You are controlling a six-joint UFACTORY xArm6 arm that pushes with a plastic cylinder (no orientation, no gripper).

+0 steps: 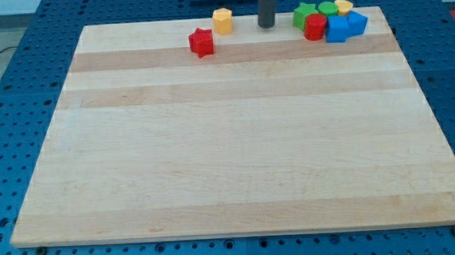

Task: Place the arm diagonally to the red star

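Left of my tip (pixel 266 25) and slightly lower sits the red star (pixel 201 42), yellow hexagon (pixel 222 21) between; roughly diagonal, though far. No pincer, only rod.

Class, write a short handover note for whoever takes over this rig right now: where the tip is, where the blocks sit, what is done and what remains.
My tip rests near the board's top edge, touching no block. The red star lies to the view's left of it and slightly lower, with the yellow block between them, nearer the star. A cluster sits at the view's top right: green star, green block, yellow block, red block, two blue blocks.
Done: nothing disturbed.
Left: bring the tip in close, diagonal to the red star.
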